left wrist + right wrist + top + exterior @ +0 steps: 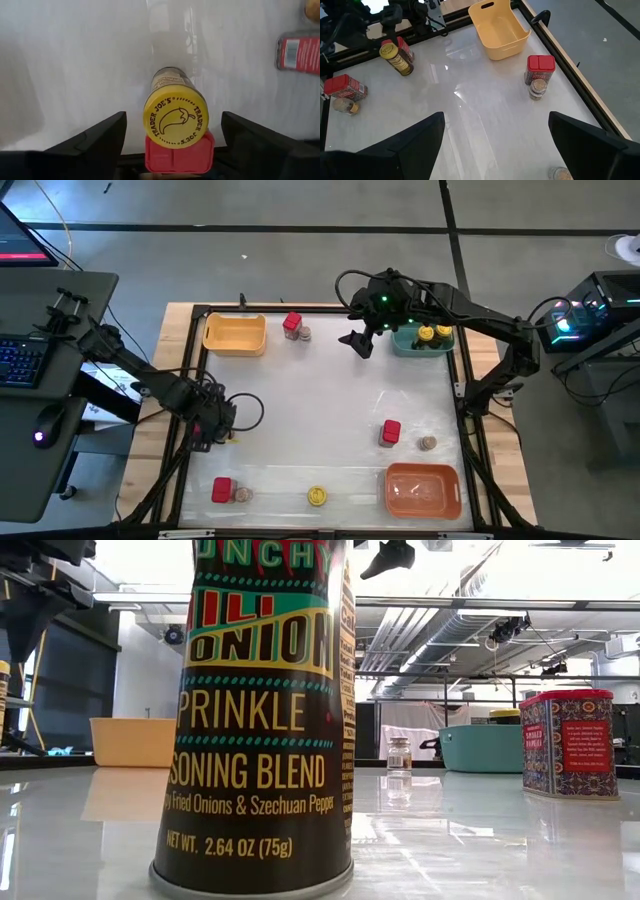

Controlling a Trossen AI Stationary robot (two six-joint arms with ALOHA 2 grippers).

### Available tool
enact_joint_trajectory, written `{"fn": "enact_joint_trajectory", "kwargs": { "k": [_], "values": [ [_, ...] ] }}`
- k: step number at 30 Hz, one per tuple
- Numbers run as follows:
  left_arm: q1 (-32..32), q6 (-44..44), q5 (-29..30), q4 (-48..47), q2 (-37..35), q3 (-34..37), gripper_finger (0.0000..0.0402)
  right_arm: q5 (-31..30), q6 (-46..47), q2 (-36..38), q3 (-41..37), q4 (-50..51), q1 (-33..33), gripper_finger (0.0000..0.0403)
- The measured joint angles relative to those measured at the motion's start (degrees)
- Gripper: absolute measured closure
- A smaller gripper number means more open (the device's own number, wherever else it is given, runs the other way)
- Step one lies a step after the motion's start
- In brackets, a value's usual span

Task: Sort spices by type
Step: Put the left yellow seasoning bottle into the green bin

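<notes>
My left gripper [215, 425] is open near the table's left edge. Its fingers stand on either side of an upright yellow-lidded jar [176, 120] without touching it. A red box [180, 152] stands against that jar. My right gripper [360, 340] is open and empty above the table's far part, beside the teal tray [405, 348], which holds yellow-lidded jars [430, 335]. Red boxes, each with a small grey-brown jar beside it, stand at the far edge [292, 323], at the right [390, 432] and at the near left [222, 490]. Another yellow-lidded jar [317, 496] stands at the near edge.
A yellow tray [235, 332] stands at the far left and an orange tray [422, 488] at the near right. A black frame [190, 370] borders the table. The white middle of the table [310, 400] is bare.
</notes>
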State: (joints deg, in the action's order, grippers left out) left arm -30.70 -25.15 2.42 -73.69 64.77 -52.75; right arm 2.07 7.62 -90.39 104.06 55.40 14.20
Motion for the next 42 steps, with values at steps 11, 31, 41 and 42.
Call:
{"fn": "enact_joint_trajectory", "kwargs": {
  "k": [11, 31, 41, 42],
  "values": [
    [-0.02, -8.38, -0.07, 0.38, 0.00, 1.71, 0.0087, 0.02, 0.01, 0.00, -0.01, -0.01, 0.00, 0.0050],
    [-0.07, -6.84, 4.16, 4.33, -0.02, 5.01, 0.0087, 0.02, -0.14, 0.00, -0.01, 0.00, -0.01, 0.0050],
    [-0.07, -6.25, 3.78, 5.01, -0.07, 5.49, 0.0087, 0.02, -0.14, 0.00, -0.01, 0.00, -0.01, 0.0050],
    [-0.07, -6.23, 3.58, 5.66, -0.08, 6.02, 0.0087, 0.02, -0.14, 0.00, -0.01, 0.00, 0.00, 0.0050]
  ]
}}
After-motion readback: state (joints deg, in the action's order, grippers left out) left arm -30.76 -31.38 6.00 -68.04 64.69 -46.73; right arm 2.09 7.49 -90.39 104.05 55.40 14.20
